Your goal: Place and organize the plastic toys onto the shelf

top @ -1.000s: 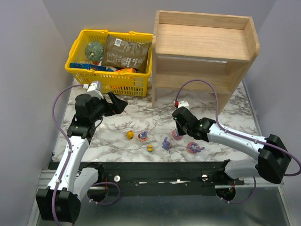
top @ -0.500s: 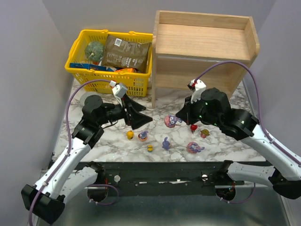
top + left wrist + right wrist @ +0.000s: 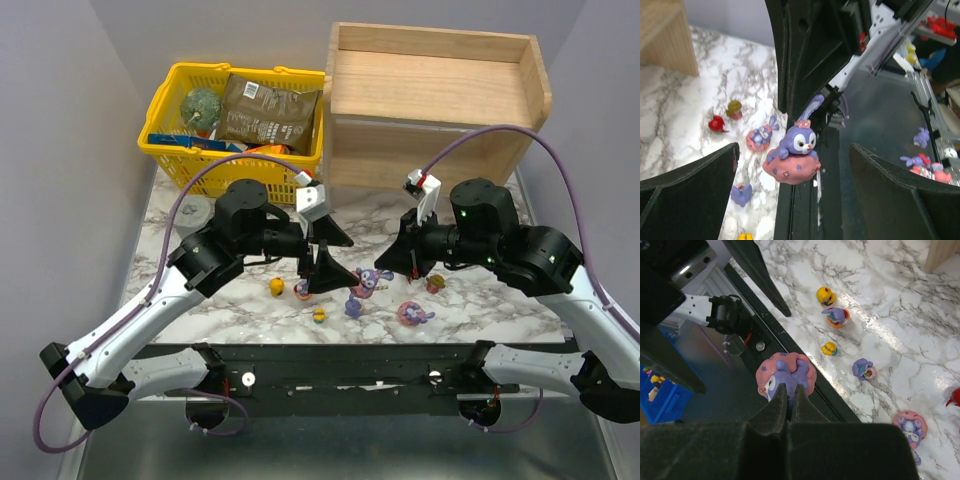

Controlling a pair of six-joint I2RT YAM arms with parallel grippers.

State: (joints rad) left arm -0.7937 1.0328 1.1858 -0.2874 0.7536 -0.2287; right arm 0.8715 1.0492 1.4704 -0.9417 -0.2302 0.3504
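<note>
My right gripper (image 3: 788, 392) is shut on the ears of a purple-blue bunny (image 3: 785, 374) on a pink base, holding it in the air above the table's near edge. In the top view this bunny (image 3: 368, 283) hangs at the tip of the right gripper (image 3: 382, 274), just past my left gripper (image 3: 353, 263). The left gripper (image 3: 795, 172) is open, and the bunny (image 3: 792, 150) shows between its fingers (image 3: 690, 185) without touching them. Several more plastic toys lie on the marble: a yellow one (image 3: 276, 287), a purple one (image 3: 353, 306), a pink-based bunny (image 3: 413, 314). The wooden shelf (image 3: 430, 90) stands at the back right, both tiers bare.
A yellow basket (image 3: 235, 120) with packets and a green ball stands at the back left beside the shelf. A black rail (image 3: 340, 360) runs along the table's near edge. A red toy (image 3: 716, 124) and a tan one (image 3: 733, 108) lie near the shelf's foot.
My right gripper lifted the bunny off the marble and carried it left, towards the near edge. The left arm swung in from the left, its open fingers now facing the held bunny.
</note>
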